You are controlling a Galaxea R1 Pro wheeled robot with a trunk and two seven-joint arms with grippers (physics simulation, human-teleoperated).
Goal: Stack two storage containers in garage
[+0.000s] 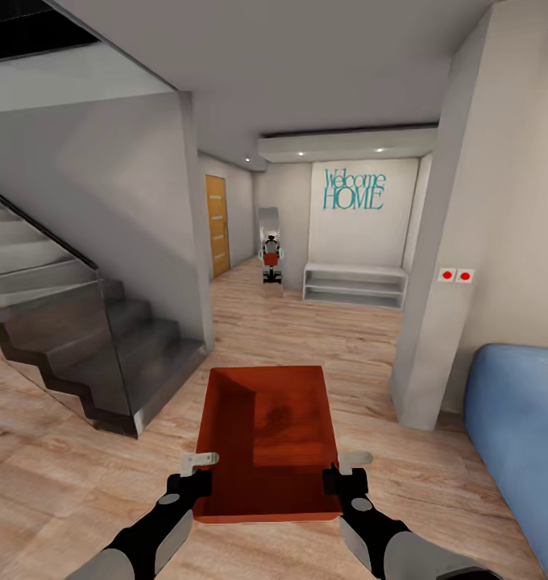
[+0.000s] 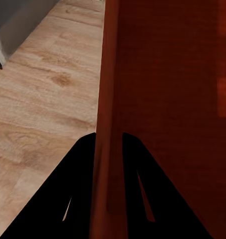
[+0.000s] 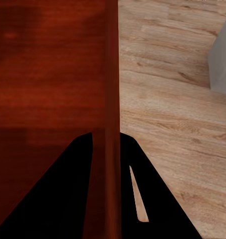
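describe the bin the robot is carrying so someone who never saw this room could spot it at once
Start at the grey staircase rising on the left of the light wood floor. Just right of its foot, close in front, is the storage container, each long wall pinched by the left gripper and the right gripper. It is open-topped, rectangular and the only orange-red thing among grey, white and blue.

container: grained orange-red wood | floor: light wood planks | stair panel: glass
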